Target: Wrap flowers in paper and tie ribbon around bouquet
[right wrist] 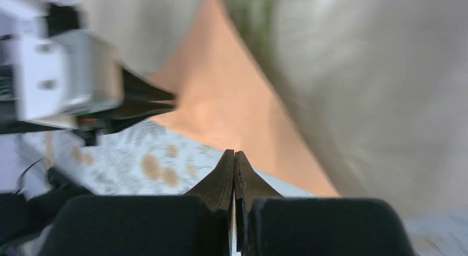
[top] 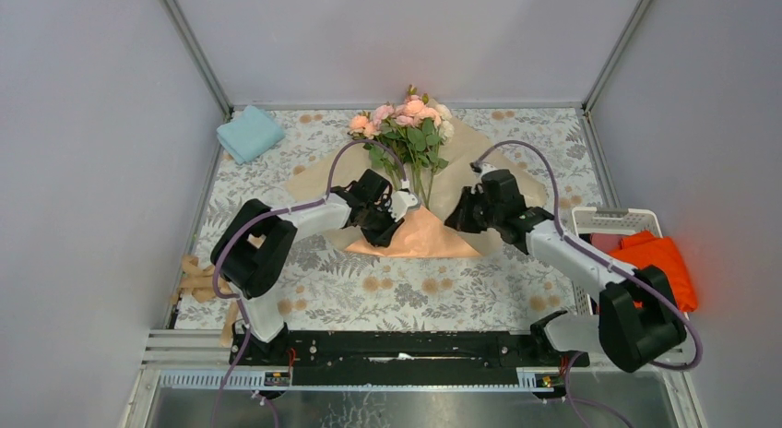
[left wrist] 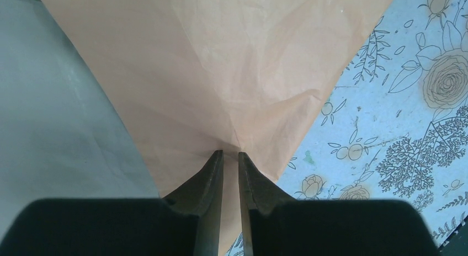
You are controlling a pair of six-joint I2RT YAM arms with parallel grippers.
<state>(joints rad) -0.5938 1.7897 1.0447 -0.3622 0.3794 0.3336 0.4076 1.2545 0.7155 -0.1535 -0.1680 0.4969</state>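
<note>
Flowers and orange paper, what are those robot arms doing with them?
Two robot arms are wrapping a bouquet. The flowers lie on the paper, whose near part is folded over the stem ends. The left hand pinches a fold of that paper. The right hand is shut on nothing, close to the paper's other side. The ribbon lies at the table's left edge, not yet used.

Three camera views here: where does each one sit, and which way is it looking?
Top external: above and behind, looking down on the table, flowers, left arm and right arm.
Left wrist: on the left arm, looking along the left gripper pinching the paper.
Right wrist: on the right arm, looking past the shut right gripper toward the left one.
Shared: all three show the peach paper.
</note>
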